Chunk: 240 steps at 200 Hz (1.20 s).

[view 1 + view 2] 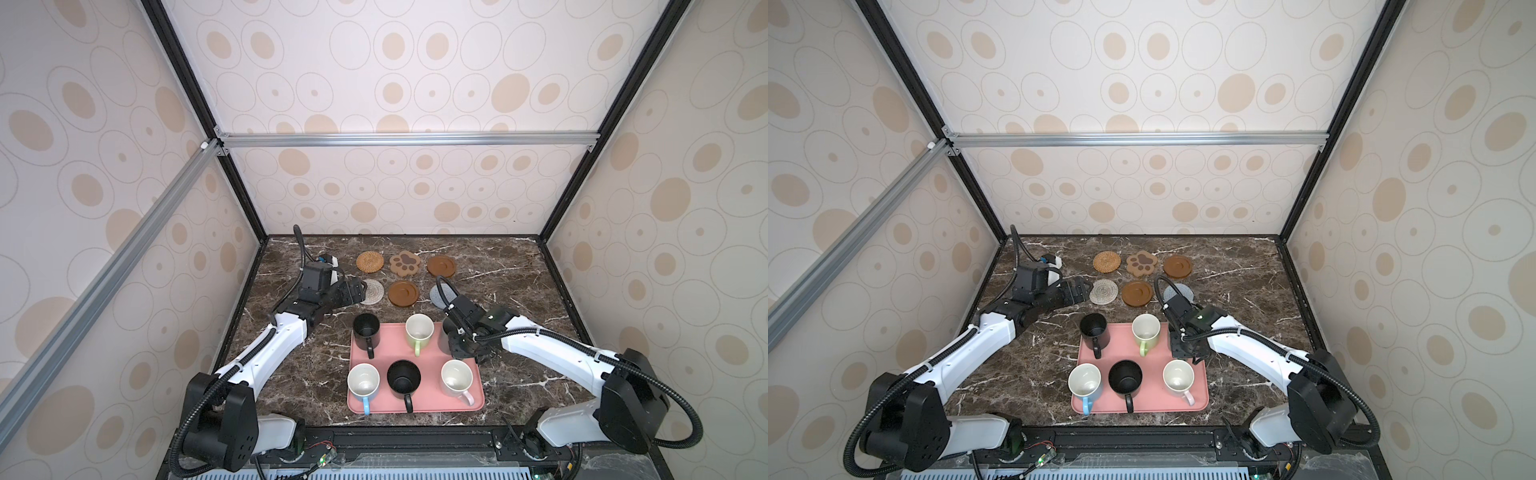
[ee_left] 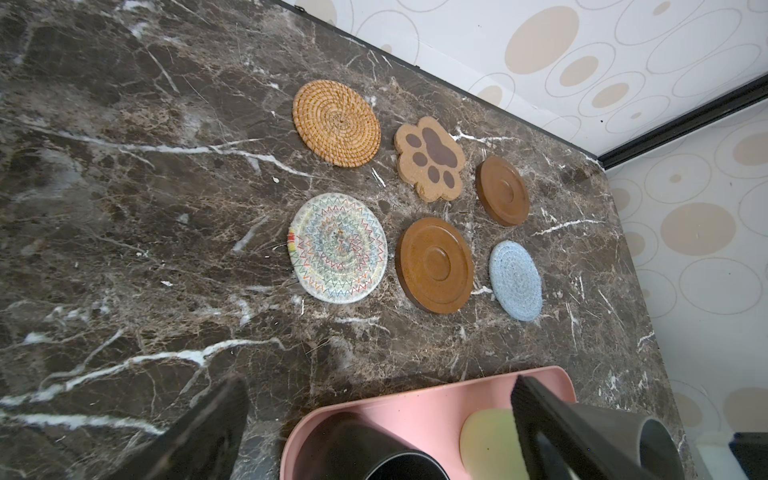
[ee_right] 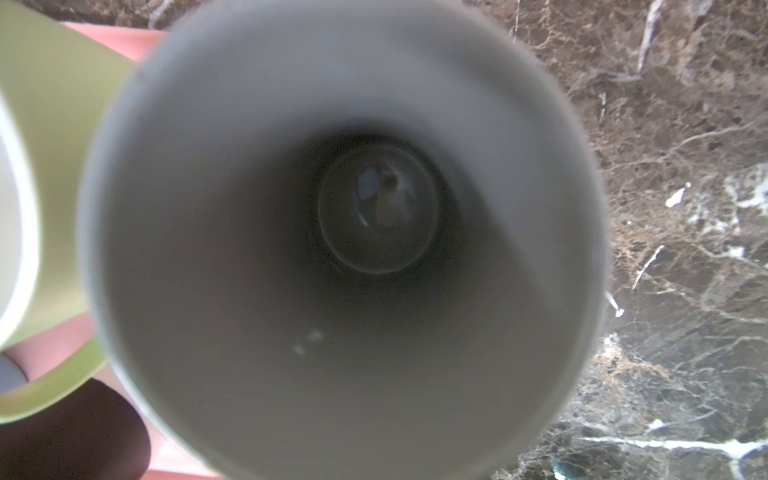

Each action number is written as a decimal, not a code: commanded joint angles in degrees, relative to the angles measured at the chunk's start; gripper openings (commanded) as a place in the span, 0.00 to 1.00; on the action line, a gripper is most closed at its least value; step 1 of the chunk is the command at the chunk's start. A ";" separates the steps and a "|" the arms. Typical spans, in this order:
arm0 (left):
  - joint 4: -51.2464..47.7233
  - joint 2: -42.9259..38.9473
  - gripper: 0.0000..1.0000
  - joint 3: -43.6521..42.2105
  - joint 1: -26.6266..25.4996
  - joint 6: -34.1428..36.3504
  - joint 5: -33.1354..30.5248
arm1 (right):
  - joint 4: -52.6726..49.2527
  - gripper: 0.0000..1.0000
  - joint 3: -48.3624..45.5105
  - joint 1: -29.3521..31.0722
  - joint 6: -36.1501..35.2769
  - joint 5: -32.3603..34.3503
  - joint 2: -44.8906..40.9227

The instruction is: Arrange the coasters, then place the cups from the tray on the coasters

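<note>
On the far part of the marble table point(image 1: 519, 291), in both top views, I see the six coasters lying flat in two rows of three: the rattan coaster point(image 1: 370, 262), the paw coaster point(image 1: 404, 263) and the far brown disc point(image 1: 441, 265) behind. The beige woven coaster point(image 1: 374, 291), the near brown disc point(image 1: 403, 294) and the grey-blue coaster point(image 1: 1185, 291) are in front, the last partly crossed by a cable. Nearer to me lies the pink tray point(image 1: 434, 359) with six cups upright on it: the far black cup point(image 1: 366, 328), the green cup point(image 1: 419, 330), the blue cup point(image 1: 363, 380), the near black cup point(image 1: 403, 378), the pink cup point(image 1: 456, 378) and the grey cup. The left gripper point(image 1: 358, 291) hangs just beside the beige woven coaster. The right gripper point(image 1: 459, 347) is low over the far right corner of the tray and hides what is under it. From the left wrist camera, the left gripper's fingers point(image 2: 199, 428) stand wide apart and hold nothing; beyond them the six coasters lie apart from one another, and the grey cup point(image 2: 660, 444) shows past one finger. From the right wrist camera I look straight down into the grey cup point(image 3: 332, 249), which fills almost the whole picture. The green cup point(image 3: 62, 166) stands just beside it on the tray point(image 3: 50, 349). The right gripper's fingers are outside this picture, so I cannot tell whether it grips the grey cup.
</note>
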 commanded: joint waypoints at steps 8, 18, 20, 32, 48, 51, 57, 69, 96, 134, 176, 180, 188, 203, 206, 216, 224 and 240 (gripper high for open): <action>-0.67 0.30 1.00 0.94 0.20 0.98 -0.09 | -0.49 0.25 -0.39 0.42 -0.44 1.30 1.16; -0.63 0.29 1.00 0.91 0.24 1.04 -0.21 | -0.58 0.24 -0.14 0.42 -0.74 1.42 1.16; -0.68 0.30 1.00 0.95 0.19 1.04 -0.24 | -0.60 0.23 -0.07 0.38 -0.75 1.46 1.16; -0.65 0.18 1.00 0.92 0.24 1.04 -0.25 | -0.84 0.22 0.08 0.42 -1.01 1.62 0.95; -0.57 -0.10 1.00 1.00 0.25 1.11 -0.32 | -0.85 0.20 0.03 0.40 -1.13 1.86 0.57; -0.55 -0.13 1.00 1.01 0.18 1.13 -0.34 | -0.85 0.20 -0.04 0.38 -1.16 1.88 0.49; -0.68 -0.22 1.00 1.03 0.19 1.22 -0.48 | -0.69 0.19 -0.23 0.35 -1.16 1.91 0.31; -0.86 -0.14 1.00 1.09 0.18 1.31 -0.73 | -0.34 0.18 -0.68 0.42 -1.02 1.71 0.04; -0.99 0.22 1.00 1.43 0.18 1.30 -0.53 | -0.24 0.15 -1.10 0.42 -0.80 1.48 -0.40; -0.90 0.43 1.00 1.87 0.20 1.31 -0.56 | -0.31 0.12 -0.50 0.40 -1.42 1.17 -1.39; -1.55 1.59 1.00 3.11 0.18 1.04 -0.28 | -0.52 0.10 0.38 0.37 -2.15 0.53 -2.08; -1.75 1.51 1.00 3.26 0.19 1.04 -0.26 | -0.43 0.10 0.50 0.40 -2.27 0.51 -2.17; -1.87 1.27 1.00 3.27 0.23 1.05 -0.50 | -0.32 0.09 0.73 0.41 -2.65 0.34 -2.31; -1.84 0.41 1.00 2.63 0.20 0.94 -1.10 | -0.52 0.08 1.72 0.41 -3.57 0.15 -2.05; -1.82 0.26 1.00 2.51 0.20 0.93 -1.17 | -0.64 0.08 1.87 0.40 -3.73 0.15 -1.96; -1.86 -0.17 1.00 2.18 0.21 0.87 -1.38 | -0.97 0.08 2.42 0.40 -4.16 0.24 -1.67; -1.74 -0.43 1.00 1.88 0.21 0.87 -1.55 | -1.19 0.07 2.62 0.40 -4.27 0.41 -1.49; -1.60 -0.57 1.00 1.60 0.24 0.78 -1.49 | -1.37 0.07 3.09 0.42 -4.48 0.32 -1.39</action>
